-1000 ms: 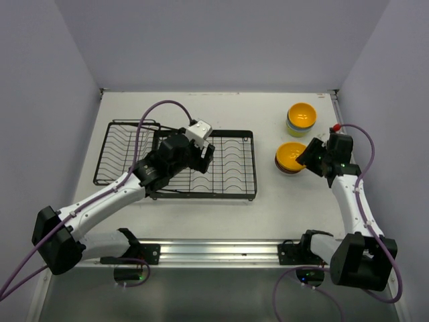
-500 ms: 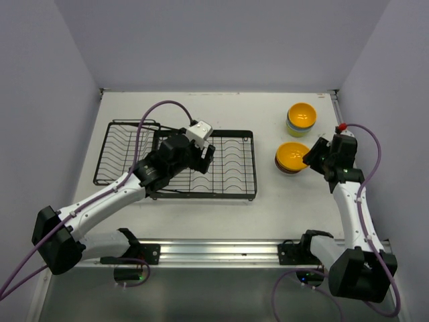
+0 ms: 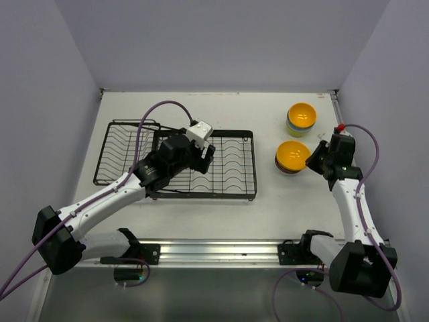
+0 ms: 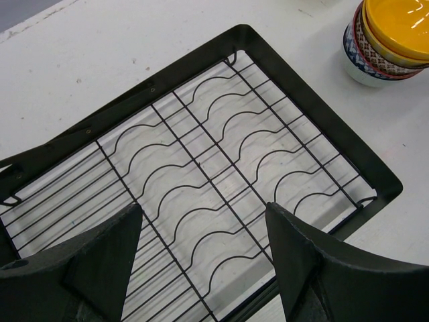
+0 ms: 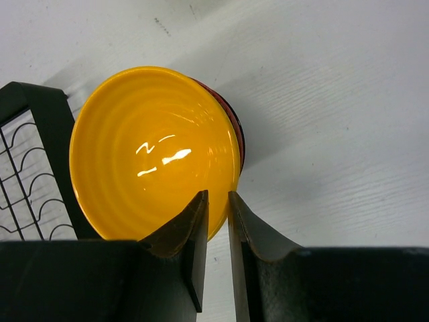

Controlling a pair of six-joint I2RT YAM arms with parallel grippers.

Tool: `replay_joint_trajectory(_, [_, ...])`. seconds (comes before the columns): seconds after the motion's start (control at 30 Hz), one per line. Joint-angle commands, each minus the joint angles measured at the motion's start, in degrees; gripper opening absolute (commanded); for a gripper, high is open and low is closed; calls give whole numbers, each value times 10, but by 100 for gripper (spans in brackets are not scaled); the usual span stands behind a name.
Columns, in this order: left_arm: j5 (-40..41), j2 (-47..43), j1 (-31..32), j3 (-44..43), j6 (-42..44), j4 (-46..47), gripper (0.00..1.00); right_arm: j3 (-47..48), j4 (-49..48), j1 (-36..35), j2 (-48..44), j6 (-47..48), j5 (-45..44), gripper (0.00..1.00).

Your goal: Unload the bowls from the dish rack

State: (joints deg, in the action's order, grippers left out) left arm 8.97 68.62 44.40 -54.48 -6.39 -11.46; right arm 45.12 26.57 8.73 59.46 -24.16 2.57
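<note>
The black wire dish rack (image 3: 231, 178) lies left of centre, and no bowl shows in it. It fills the left wrist view (image 4: 322, 114). My left gripper (image 3: 208, 157) hovers over its wavy-wire section, open and empty (image 4: 201, 215). An orange-yellow bowl (image 3: 291, 155) tops a stack of patterned bowls on the table to the right, also visible in the left wrist view (image 4: 395, 20). My right gripper (image 3: 314, 159) is just right of that stack. In the right wrist view its jaws (image 5: 216, 198) stand a narrow slit apart at the near rim of the orange-yellow bowl (image 5: 151, 147), gripping nothing.
A second stack, with a yellow bowl (image 3: 301, 115) over a blue one, stands behind the first, near the back right corner. The rack's corner shows in the right wrist view (image 5: 33, 121). Grey walls close in the table at the left, the back and the right.
My right gripper has drawn back to the right, off the orange-yellow bowl, which stays on its stack. The left arm has not moved.
</note>
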Motion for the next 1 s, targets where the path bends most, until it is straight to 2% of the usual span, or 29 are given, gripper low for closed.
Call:
replay_joint_trajectory(0.0, [-4,0,3,-8,6,9,78,-3,-8,2,2,5,6,22])
replay_joint_trajectory(0.2, [-4,2,4,-8,6,7,78,-4,-10,2,7,5,11,23])
replay_joint_trajectory(0.37, [3,1,4,-9,5,7,78,4,-20,2,-8,3,31,28])
replay_joint_trajectory(0.53, [24,-9,4,-7,6,10,78,16,-42,2,-37,-6,59,51])
replay_joint_trajectory(0.6, [60,-16,4,-9,22,7,79,28,-40,2,-46,-5,59,58])
replay_joint_trajectory(0.73, [184,-62,4,9,43,23,81,46,-51,2,-86,-3,54,68])
replay_joint_trajectory(0.77, [233,-72,4,15,51,39,82,48,-64,2,-89,-4,71,70])
replay_joint_trajectory(0.83, [273,-97,4,29,56,52,86,53,-79,1,-89,-4,111,75])
replay_joint_trajectory(0.87, [309,-106,4,31,55,62,87,56,-90,1,-81,-2,133,81])
replay_joint_trajectory(0.9, [325,-114,3,38,53,68,88,59,-91,1,-77,0,173,99])
replay_joint_trajectory(0.97, [355,-143,3,52,49,96,90,65,-88,-7,-77,4,181,98])
